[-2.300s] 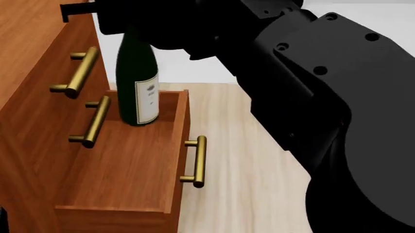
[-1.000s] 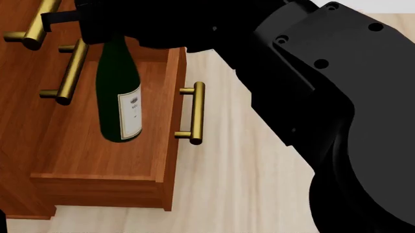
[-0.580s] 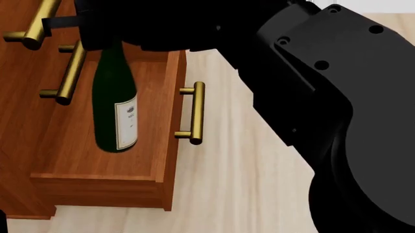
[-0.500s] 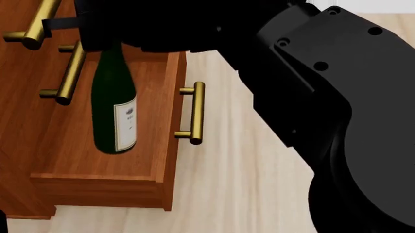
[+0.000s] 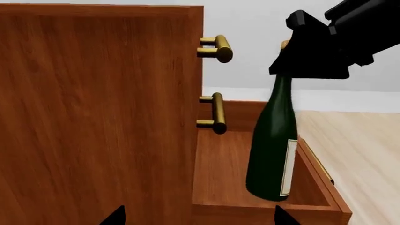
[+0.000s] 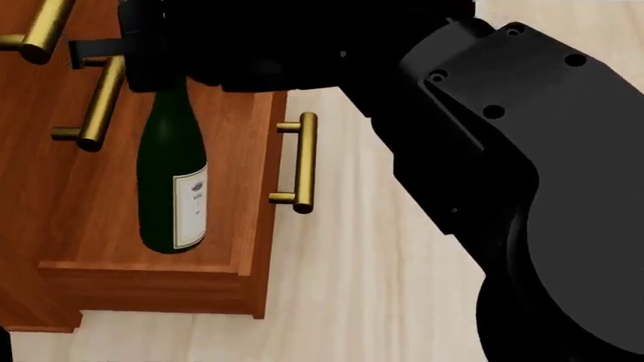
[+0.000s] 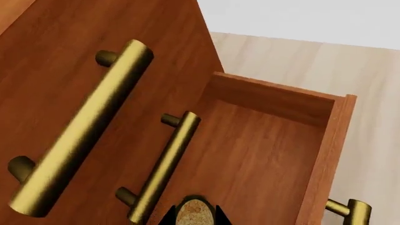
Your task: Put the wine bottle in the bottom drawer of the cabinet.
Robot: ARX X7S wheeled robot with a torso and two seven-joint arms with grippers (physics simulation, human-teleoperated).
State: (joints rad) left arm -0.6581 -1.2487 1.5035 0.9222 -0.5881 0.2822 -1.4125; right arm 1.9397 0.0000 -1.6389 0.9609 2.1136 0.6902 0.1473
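On my head feed, the floor (image 6: 352,302) is pale wood planking with a faint lengthwise grain. It fills the area to the right of the cabinet (image 6: 26,211) and runs under its front. The left wrist feed shows the same planking (image 5: 362,140) meeting a plain light grey wall (image 5: 250,28) behind the furniture. A white skirting strip (image 5: 350,101) runs along that joint.

The cabinet (image 5: 93,117) is reddish-brown wood with brass bar handles (image 7: 81,126) on its flat upper fronts. Its bottom drawer (image 6: 252,226) stands pulled out over the floor. Lighting reads even and soft on all feeds, and the wall (image 7: 300,18) is evenly lit.
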